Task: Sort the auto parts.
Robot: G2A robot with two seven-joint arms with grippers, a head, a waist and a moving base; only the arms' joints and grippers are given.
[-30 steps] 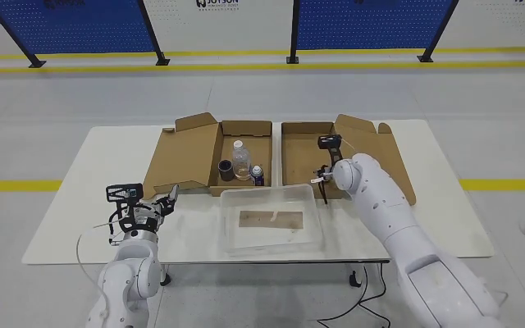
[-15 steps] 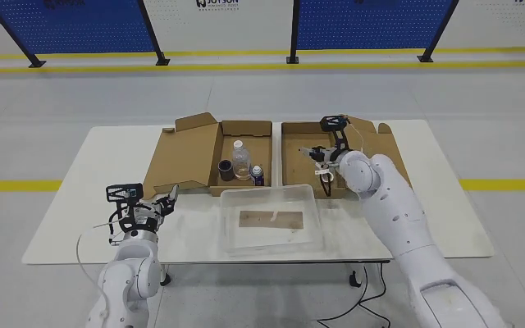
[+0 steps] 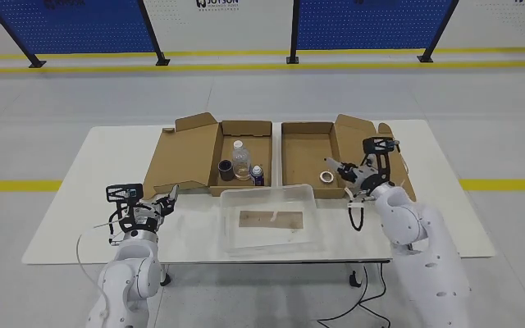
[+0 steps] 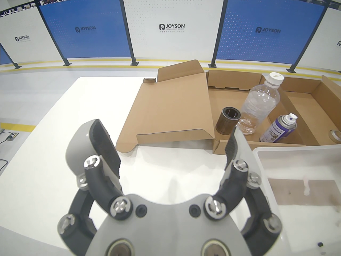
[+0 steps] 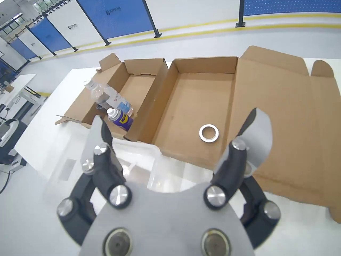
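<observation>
Two open cardboard boxes stand side by side at the back of the table. The left box [image 3: 246, 131] holds a dark cylinder [image 3: 225, 170], a clear water bottle [image 3: 240, 159] and a blue spray can [image 3: 257, 174]. A single metal ring [image 3: 326, 176] lies in the right box [image 3: 305, 156]. My right gripper [image 3: 348, 175] hangs open and empty over that box's right flap, close to the ring [image 5: 209, 133]. Over the table's front left my left gripper [image 3: 166, 199] also stands open with nothing in it.
A clear plastic bin [image 3: 274, 217] sits at the table's front middle, just in front of the boxes. Both boxes have their lids [image 3: 182, 156] folded flat outward. White tabletop [image 3: 98, 189] lies bare to the left.
My right gripper has drawn back out of the right box toward the right flap, leaving the metal ring on the box floor. The left arm has kept still.
</observation>
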